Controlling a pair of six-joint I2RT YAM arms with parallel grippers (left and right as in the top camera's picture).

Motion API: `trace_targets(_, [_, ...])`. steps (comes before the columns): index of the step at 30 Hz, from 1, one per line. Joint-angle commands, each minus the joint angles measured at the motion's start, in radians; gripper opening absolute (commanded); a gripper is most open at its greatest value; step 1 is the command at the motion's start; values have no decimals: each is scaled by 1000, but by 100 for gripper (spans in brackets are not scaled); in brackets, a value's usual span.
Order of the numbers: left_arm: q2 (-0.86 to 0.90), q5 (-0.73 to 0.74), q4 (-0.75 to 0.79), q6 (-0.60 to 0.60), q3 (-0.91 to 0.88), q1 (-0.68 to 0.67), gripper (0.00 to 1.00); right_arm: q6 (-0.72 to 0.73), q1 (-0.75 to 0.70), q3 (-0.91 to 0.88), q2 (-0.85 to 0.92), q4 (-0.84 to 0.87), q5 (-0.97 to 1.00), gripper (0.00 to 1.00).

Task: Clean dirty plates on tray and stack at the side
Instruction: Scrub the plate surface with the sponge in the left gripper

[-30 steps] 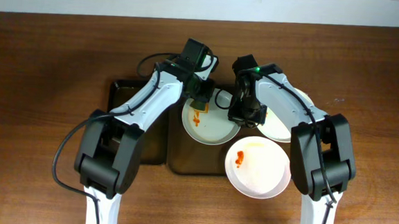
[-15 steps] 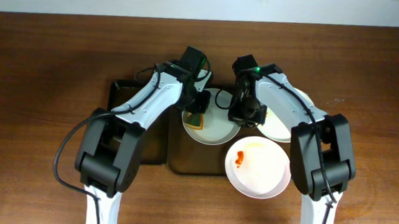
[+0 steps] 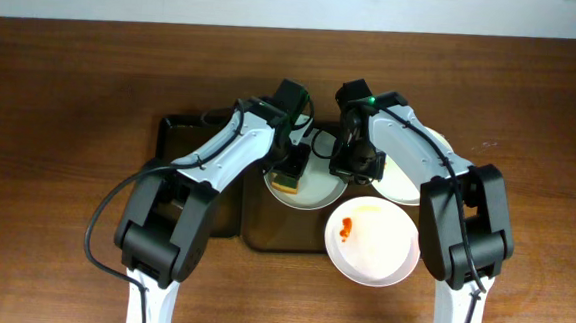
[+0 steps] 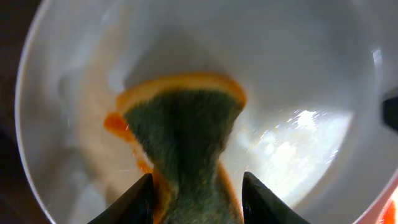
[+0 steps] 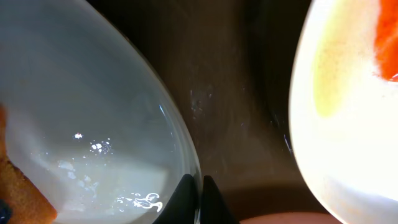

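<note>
The left gripper [image 4: 198,198] is closing around the sponge [image 4: 183,134] on the plate's [image 4: 298,56] left side, where an orange smear [image 4: 115,124] touches its edge. On the right, the right gripper [image 5: 198,190] pinches the plate's rim.

Both our arms reach far and inward; our left hand [image 4: 196,190] is closing, our right hand [image 5: 200,191] is pinched tight.

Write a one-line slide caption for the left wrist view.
Left fingers close around a green sponge on a white plate, beside an orange smear.
</note>
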Motion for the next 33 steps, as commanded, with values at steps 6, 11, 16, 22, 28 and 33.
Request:
trace_targets(6, [-12,-50,5,2,-75,-3,0,-11,4,18,5,-8,6,4])
trace_targets(11, [-12,-102,32,2,-92,-3,0,-11,4,18,5,-8,6,4])
trace_targets(16, [-12,-169,153,2,-151,-3,0,-11,4,18,5,-8,6,4])
trace_targets(22, [-12,-233,233,2,-175,-3,0,-11,4,18,5,-8,6,4])
trace_targets(28, [-12,-305,385,1,-191,-3,0,-11,4,18,5,-7,6,4])
trace_targets(33, [-12,-304,506,1,-208,-3,0,-11,4,18,5,-8,6,4])
